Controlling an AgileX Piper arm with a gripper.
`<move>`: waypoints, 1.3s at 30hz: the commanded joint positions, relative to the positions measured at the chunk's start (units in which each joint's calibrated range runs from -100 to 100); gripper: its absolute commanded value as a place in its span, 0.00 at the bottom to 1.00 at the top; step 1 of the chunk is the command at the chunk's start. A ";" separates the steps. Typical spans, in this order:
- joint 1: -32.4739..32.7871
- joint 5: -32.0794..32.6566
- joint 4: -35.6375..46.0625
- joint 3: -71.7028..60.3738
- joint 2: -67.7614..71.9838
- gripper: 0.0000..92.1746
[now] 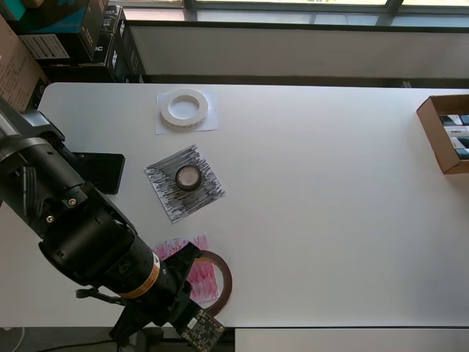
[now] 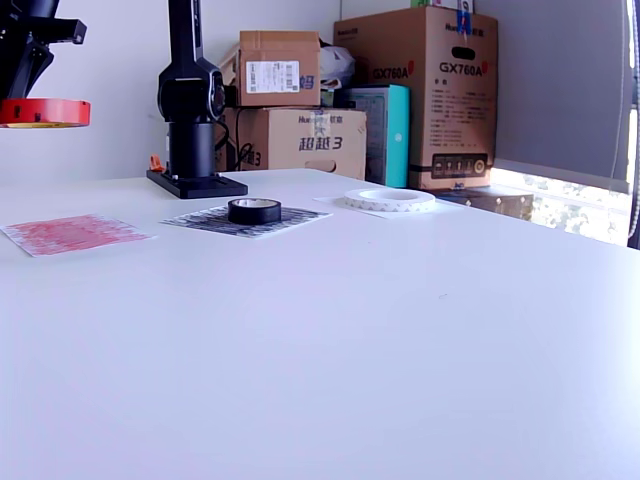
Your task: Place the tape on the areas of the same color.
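My gripper [image 2: 27,88] is shut on the large red-brown roll [image 2: 45,112] and holds it flat, well above the table and over the scribbled red sheet [image 2: 75,233]. In the overhead view the roll [image 1: 228,277] overlaps the red sheet [image 1: 192,243] at the table's near edge, and the gripper [image 1: 183,270] is plainly visible at the end of the arm. The small black roll [image 1: 188,177] lies on the scribbled black sheet [image 1: 209,192]. The white ring [image 1: 184,108] lies on the white sheet [image 1: 207,125].
An open cardboard box [image 1: 434,132] sits at the overhead view's right edge. The arm's black base [image 2: 190,150] stands behind the black sheet. Stacked cartons [image 2: 415,90] stand beyond the table's far side.
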 commanded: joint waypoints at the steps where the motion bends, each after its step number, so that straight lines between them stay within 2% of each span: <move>1: -3.20 -0.06 -1.67 3.90 0.55 0.00; 8: -6.04 -3.26 -10.84 12.36 -1.04 0.00; 17: -4.62 -5.14 -16.86 24.44 -9.36 0.00; 39: -2.09 -6.20 -18.22 25.80 -5.90 0.00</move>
